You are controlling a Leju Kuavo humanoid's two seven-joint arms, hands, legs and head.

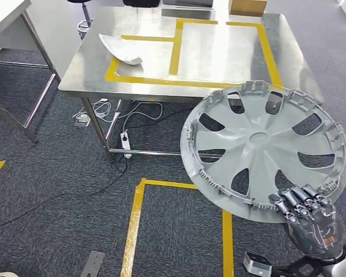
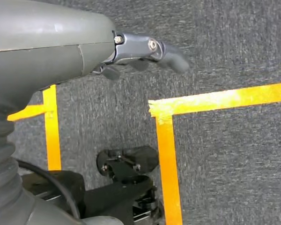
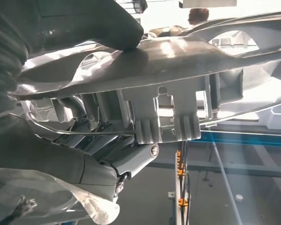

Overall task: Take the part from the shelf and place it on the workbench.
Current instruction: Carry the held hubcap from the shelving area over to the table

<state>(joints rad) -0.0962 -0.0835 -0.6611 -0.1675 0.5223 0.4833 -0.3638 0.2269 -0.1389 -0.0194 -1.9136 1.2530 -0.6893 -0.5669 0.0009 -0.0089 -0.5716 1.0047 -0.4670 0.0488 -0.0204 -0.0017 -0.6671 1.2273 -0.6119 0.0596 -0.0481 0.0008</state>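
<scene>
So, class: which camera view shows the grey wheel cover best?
The head view: the whole wheel cover shows, gripped at its rim by the right robot hand. The right wrist view gives a close edge-on slice; the left wrist view looks at carpet.

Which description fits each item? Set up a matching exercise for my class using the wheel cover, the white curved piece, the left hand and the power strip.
Items:
1. wheel cover
2. white curved piece
3. left hand
4. power strip

Descriptions:
A. lying on the workbench
B. on the carpet under the workbench
C. held at its rim by the right hand
D. holding nothing, above the carpet

Pairs: 1-C, 2-A, 3-D, 4-B
</scene>
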